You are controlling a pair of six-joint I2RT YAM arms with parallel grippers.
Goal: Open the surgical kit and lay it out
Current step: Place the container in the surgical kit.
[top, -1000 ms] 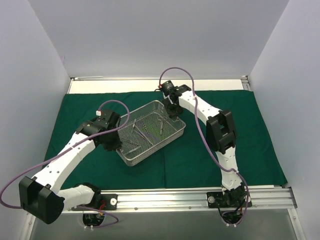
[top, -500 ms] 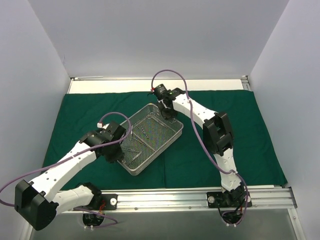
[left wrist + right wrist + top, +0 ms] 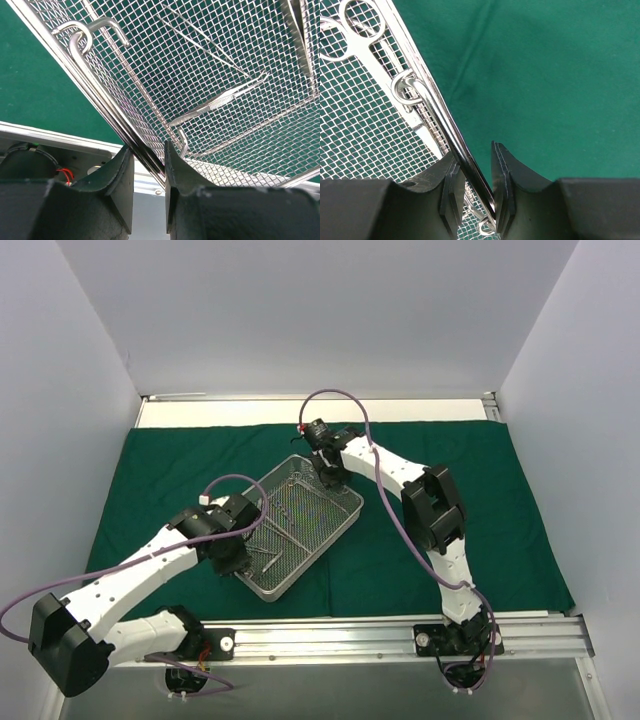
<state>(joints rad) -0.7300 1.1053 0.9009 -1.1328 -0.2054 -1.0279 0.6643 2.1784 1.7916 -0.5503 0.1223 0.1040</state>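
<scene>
The silver wire-mesh tray sits askew on the unfolded dark green drape, with thin steel instruments lying in it. My left gripper is shut on the tray's near-left rim, which runs between its pads. Forceps lie on the mesh just beyond. My right gripper is shut on the tray's far rim, which passes between its pads. Scissors lie inside, next to a rim handle loop.
The drape covers most of the table. A metal rail runs along the near edge, and it shows below the tray in the left wrist view. White walls close in the left, back and right. A bare white strip lies behind the drape.
Both arms have carried the tray to the left and nearer, turning it. My left gripper came toward the near edge and my right gripper moved left.
</scene>
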